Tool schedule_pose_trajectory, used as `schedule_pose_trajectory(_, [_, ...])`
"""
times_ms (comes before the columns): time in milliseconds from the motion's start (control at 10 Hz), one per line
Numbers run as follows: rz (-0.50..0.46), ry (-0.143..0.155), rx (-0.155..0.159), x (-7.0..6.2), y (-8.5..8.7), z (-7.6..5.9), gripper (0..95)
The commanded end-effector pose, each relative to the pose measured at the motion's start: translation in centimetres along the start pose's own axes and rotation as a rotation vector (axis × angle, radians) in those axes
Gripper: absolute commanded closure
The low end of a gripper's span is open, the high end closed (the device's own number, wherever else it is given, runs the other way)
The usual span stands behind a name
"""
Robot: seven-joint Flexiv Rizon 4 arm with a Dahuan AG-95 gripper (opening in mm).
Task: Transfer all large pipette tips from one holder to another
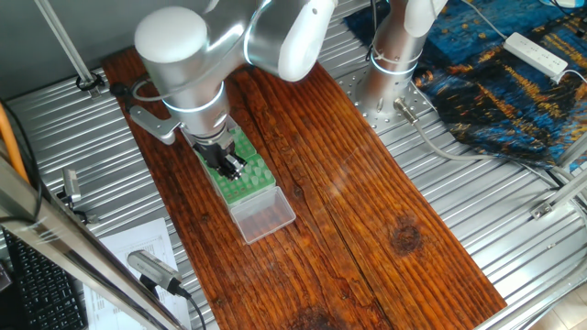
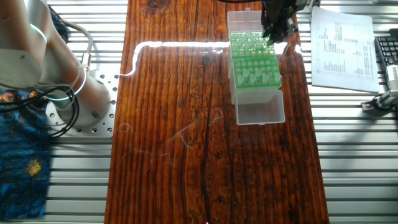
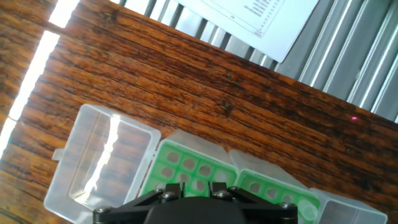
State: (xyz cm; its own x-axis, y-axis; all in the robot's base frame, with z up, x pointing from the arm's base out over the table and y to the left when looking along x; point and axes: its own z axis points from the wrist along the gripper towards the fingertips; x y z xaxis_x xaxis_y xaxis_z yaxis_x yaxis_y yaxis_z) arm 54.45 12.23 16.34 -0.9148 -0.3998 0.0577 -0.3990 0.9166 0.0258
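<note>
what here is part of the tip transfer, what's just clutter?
Job:
green tip racks
pipette tips
gripper
clear open lid

Clutter:
printed sheet
power strip
blue patterned cloth
keyboard

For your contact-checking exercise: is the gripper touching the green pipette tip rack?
Cannot tell. In one fixed view the gripper overlaps the green rack, hiding any gap; the hand view shows the fingertips, but not clearly whether they touch it.

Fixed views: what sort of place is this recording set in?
Probably a robotics lab bench set up for a lab-handling trial: a wooden board on a ribbed metal table, green pipette-tip racks under the gripper, and a printed sheet alongside.
</note>
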Motion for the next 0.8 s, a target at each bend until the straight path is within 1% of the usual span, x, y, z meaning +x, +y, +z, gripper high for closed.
schedule_pose_trajectory(100, [0.006,0.006,-0.003,-0.19,-0.05,0.08,76.0])
schedule_pose_trajectory(500, [0.017,0.007,-0.009,0.16,0.19,0.46,76.0])
schedule_pose_trajectory(800, [0.031,0.006,-0.006,0.2,0.29,0.77,76.0])
